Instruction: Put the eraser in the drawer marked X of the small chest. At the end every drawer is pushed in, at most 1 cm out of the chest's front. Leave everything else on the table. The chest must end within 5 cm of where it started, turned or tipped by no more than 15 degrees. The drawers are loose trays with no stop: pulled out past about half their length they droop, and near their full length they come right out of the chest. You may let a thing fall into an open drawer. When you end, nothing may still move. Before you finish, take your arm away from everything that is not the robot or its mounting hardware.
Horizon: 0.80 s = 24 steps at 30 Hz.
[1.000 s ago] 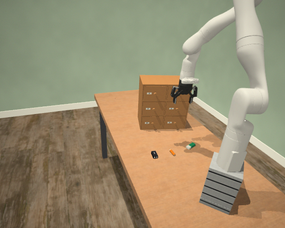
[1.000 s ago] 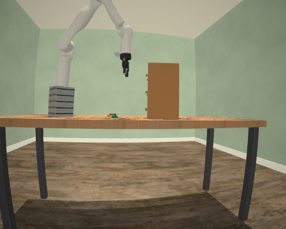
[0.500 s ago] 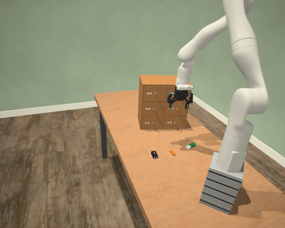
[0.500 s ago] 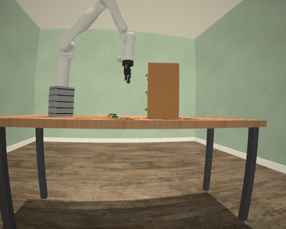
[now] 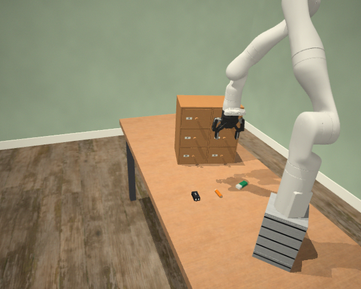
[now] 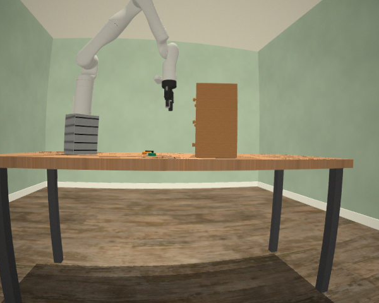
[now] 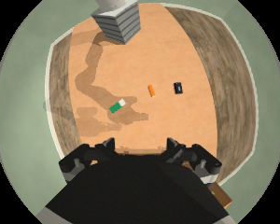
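The eraser [image 5: 242, 184] [image 6: 151, 154] [image 7: 117, 106], green with a white end, lies flat on the table [image 5: 205, 224] in front of the chest. The small wooden chest [image 5: 194, 101] [image 6: 216, 120] stands upright with two columns of three drawers, and those in view look pushed in. The drawer labels are too small to read, and the upper right one is hidden by the gripper in the top view. My gripper [image 5: 227, 136] [image 6: 168, 107] [image 7: 140, 144] is open and empty, pointing down. It hangs in front of the chest's right column, high above the table.
An orange stick-like thing [image 5: 218, 192] [image 6: 145, 153] [image 7: 151, 91] lies beside the eraser. A small black thing [image 5: 195, 195] [image 7: 178, 88] lies farther left in the top view. The robot's grey base block [image 5: 278, 238] [image 6: 81, 135] [image 7: 119, 22] stands on the table. Small round knobs stick out of the drawers.
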### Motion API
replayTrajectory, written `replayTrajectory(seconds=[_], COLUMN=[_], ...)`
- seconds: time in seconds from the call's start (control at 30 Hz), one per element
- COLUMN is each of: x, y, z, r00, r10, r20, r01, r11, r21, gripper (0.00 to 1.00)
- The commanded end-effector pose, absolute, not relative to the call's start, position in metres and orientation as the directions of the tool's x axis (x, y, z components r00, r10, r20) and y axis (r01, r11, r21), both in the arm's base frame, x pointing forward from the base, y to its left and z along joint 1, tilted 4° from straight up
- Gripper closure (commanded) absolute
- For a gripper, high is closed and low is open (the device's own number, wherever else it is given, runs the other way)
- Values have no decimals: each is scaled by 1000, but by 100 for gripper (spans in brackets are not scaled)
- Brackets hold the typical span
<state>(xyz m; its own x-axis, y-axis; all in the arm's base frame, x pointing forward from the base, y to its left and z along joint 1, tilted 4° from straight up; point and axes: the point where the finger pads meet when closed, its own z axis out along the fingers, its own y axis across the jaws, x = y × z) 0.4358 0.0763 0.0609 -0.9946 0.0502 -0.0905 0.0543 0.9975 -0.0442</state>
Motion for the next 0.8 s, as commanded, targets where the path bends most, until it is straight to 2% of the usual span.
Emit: replayTrajectory(seconds=[0.0, 0.77], x=[436, 447], y=[78, 76], z=[61, 49], r00=[-994, -958], r10=[46, 37], r20=[-98, -283], r01=[51, 52], r11=[998, 997], r21=[-45, -47], gripper=[0, 0])
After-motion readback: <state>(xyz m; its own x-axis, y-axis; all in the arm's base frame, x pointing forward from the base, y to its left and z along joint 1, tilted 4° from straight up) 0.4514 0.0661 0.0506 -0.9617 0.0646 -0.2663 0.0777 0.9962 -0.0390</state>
